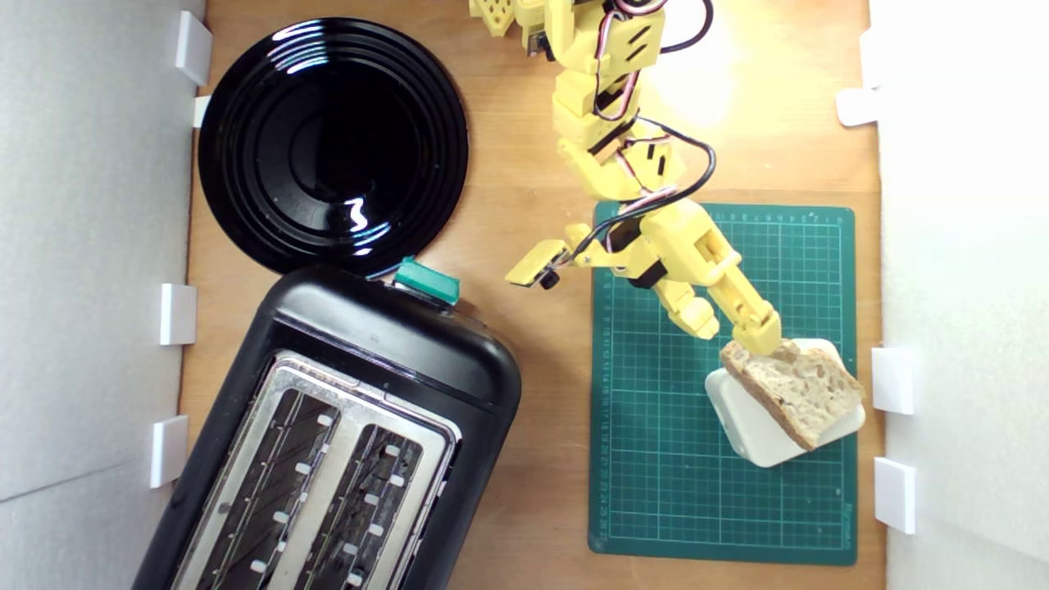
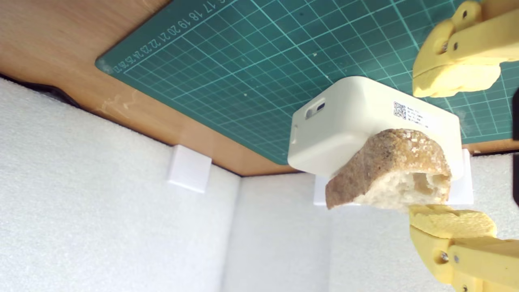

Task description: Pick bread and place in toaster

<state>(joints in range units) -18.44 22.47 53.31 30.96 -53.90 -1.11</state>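
The claw [image 2: 452, 156] gapes wide around the bread [image 1: 799, 389] on the box [image 1: 750, 426], toaster [image 1: 344, 442] at nine o'clock.

Counts: 1 bread [image 1: 799, 389] half-slice, 1 cream box [image 1: 750, 426], 1 toaster [image 1: 344, 442] with 2 slots, 1 black plate [image 1: 332, 143], 1 green cutting mat [image 1: 656, 459], 1 yellow arm [image 1: 610, 123].
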